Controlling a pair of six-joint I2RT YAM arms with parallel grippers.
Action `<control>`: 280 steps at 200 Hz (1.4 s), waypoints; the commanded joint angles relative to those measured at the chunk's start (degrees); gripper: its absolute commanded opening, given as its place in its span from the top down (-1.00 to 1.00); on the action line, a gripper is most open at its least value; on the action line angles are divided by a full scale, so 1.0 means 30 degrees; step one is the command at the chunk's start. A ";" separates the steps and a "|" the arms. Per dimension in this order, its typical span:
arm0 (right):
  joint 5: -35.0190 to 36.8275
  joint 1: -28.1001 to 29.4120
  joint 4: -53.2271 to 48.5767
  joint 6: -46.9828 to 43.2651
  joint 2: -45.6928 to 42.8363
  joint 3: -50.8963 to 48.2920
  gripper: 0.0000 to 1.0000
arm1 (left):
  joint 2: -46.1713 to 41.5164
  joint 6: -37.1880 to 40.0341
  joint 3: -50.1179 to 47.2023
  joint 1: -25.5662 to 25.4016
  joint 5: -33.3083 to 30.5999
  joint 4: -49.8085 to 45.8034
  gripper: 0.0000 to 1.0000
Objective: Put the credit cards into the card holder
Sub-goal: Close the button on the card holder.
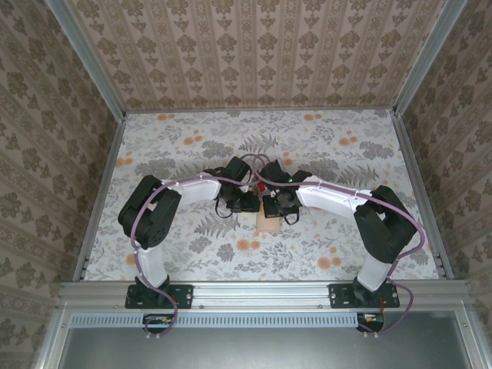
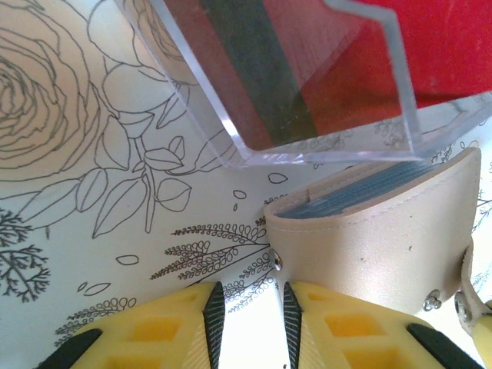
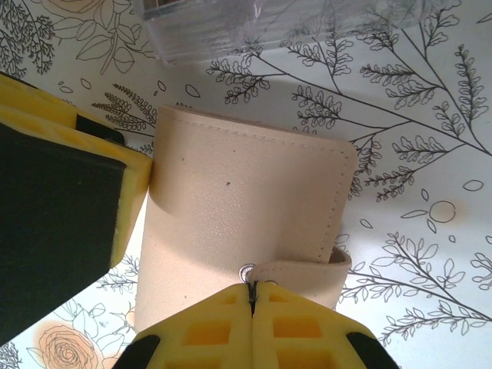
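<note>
Left claw (image 2: 250, 317): narrowly parted, nothing between | Right claw (image 3: 251, 296): closed, tips on snap strap (image 3: 304, 270) of tan card holder (image 3: 246, 192) | holder: folded, flat mid-worktop (image 2: 77, 200) | red credit cards (image 2: 453, 46): in clear stand (image 2: 231, 131), holder's 12 o'clock

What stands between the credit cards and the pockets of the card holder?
The card holder is folded shut, its strap over the edge by the shut right tool, covering the pockets. The credit cards sit behind a clear plastic wall.
</note>
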 commanded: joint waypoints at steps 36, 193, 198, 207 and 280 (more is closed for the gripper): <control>-0.0522 -0.0027 0.0038 -0.0293 0.0779 0.0477 0.93 | 0.0596 0.0022 -0.0071 -0.0203 -0.0126 -0.0331 0.39; -0.0362 0.0057 -0.0697 -0.0382 0.2191 0.0625 0.92 | 0.0625 -0.0007 -0.0334 -0.0149 -0.0162 -0.0181 0.40; -0.0284 0.0059 -0.0778 -0.0380 0.2211 0.0632 0.92 | 0.0625 0.0015 -0.0304 -0.0133 -0.0155 -0.0178 0.40; -0.0198 0.0041 -0.0916 -0.0396 0.2292 0.0632 0.93 | 0.0646 0.0001 -0.0312 -0.0148 -0.0154 -0.0195 0.40; 0.0192 0.0229 -0.1487 -0.0455 0.3112 0.0636 0.92 | 0.0720 0.0000 -0.0327 -0.0134 -0.0182 -0.0175 0.40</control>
